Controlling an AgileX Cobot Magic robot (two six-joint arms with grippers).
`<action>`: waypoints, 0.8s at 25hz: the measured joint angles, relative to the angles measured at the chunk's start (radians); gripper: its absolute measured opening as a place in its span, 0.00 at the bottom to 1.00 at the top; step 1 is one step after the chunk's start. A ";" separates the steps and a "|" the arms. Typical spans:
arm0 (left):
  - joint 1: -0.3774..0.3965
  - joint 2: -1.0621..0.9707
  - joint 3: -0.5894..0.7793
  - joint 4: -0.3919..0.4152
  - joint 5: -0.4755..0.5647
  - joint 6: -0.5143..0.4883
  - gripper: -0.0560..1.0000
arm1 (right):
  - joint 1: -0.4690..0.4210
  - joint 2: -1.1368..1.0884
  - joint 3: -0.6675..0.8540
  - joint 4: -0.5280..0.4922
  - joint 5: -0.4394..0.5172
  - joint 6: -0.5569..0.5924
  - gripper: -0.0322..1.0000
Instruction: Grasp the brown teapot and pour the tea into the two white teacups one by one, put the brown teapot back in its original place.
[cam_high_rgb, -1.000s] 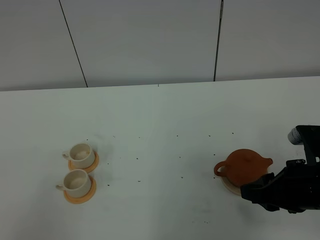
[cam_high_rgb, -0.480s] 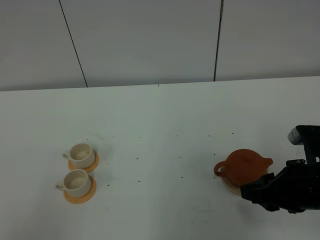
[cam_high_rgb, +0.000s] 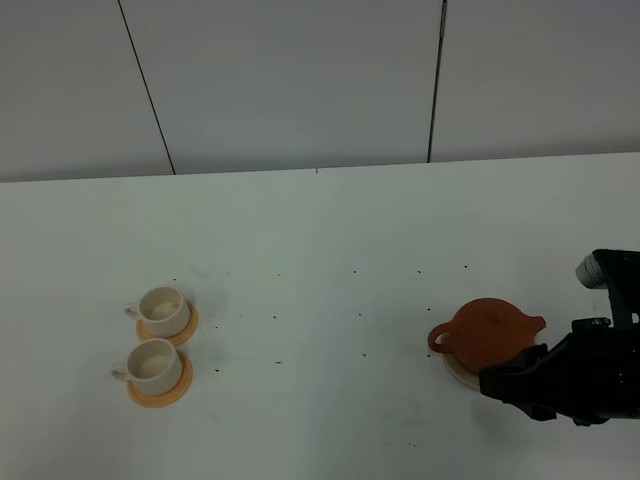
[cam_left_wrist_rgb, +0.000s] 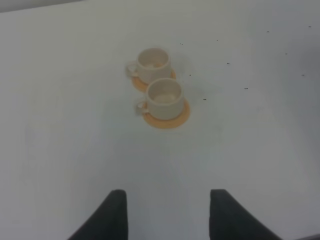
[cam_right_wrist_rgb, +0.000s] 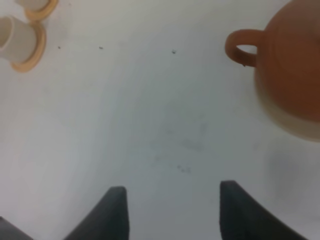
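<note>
The brown teapot (cam_high_rgb: 488, 332) stands upright on its original place, a beige disc (cam_high_rgb: 458, 373), at the right of the table, with its loop handle (cam_right_wrist_rgb: 242, 47) pointing left. My right gripper (cam_high_rgb: 497, 384) hovers open just in front of the teapot and touches nothing; in its wrist view (cam_right_wrist_rgb: 172, 210) the teapot (cam_right_wrist_rgb: 292, 65) lies off to one side of the gap between the fingers. The two white teacups (cam_high_rgb: 163, 308) (cam_high_rgb: 155, 366) sit on orange coasters at the left. My left gripper (cam_left_wrist_rgb: 167, 215) is open, well short of the cups (cam_left_wrist_rgb: 164, 95).
The white table (cam_high_rgb: 330, 260) carries scattered small dark specks. A grey panelled wall (cam_high_rgb: 300, 80) runs along its back edge. Bare tabletop lies between the cups and the teapot.
</note>
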 joint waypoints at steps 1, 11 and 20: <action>0.000 0.000 0.000 0.000 0.000 0.000 0.47 | 0.000 0.000 0.000 0.006 0.003 -0.001 0.43; 0.000 0.000 0.000 0.000 0.000 0.000 0.47 | 0.000 0.007 -0.039 0.071 0.033 -0.073 0.43; 0.000 0.000 0.000 0.000 0.000 0.000 0.47 | 0.113 0.118 -0.230 0.076 0.084 -0.195 0.43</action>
